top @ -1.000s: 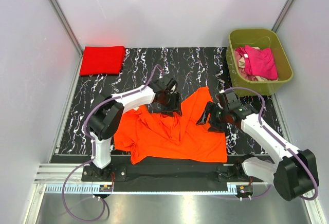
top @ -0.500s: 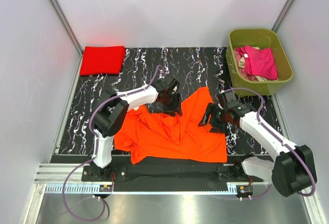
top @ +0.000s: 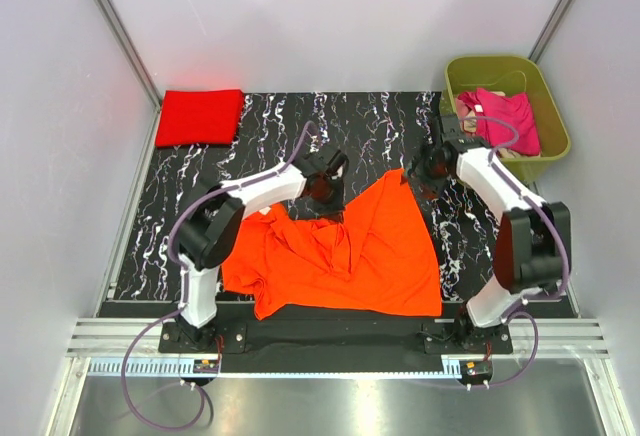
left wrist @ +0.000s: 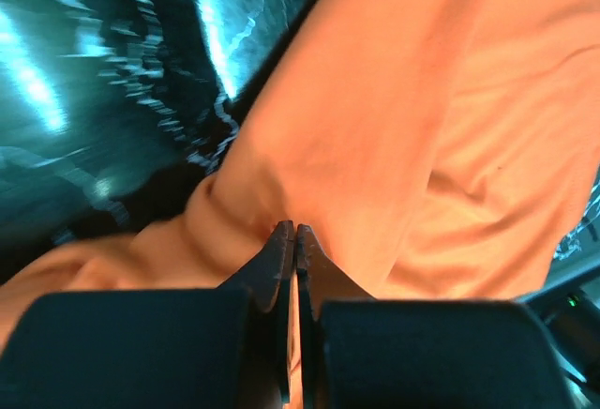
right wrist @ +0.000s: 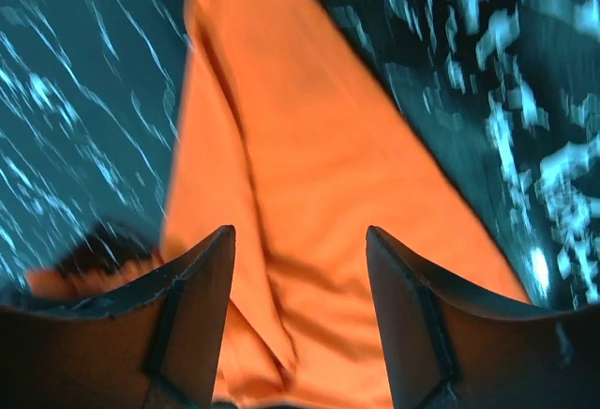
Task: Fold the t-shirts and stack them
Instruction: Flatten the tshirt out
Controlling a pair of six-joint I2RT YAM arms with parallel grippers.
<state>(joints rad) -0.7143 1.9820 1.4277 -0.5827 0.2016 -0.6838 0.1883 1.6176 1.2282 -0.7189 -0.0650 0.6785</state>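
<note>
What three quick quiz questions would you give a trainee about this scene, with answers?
1. True or false: the left claw is shut on the orange t-shirt.
2. Where on the table does the folded red t-shirt lie? A) near right corner B) far left corner C) centre.
3. Fill in: the right claw hovers over orange cloth with its jaws ___.
Key: 1 true; 2 B; 3 open.

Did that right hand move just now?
Yes. The right hand moved back, toward the green tub, to the orange shirt's far corner.
</note>
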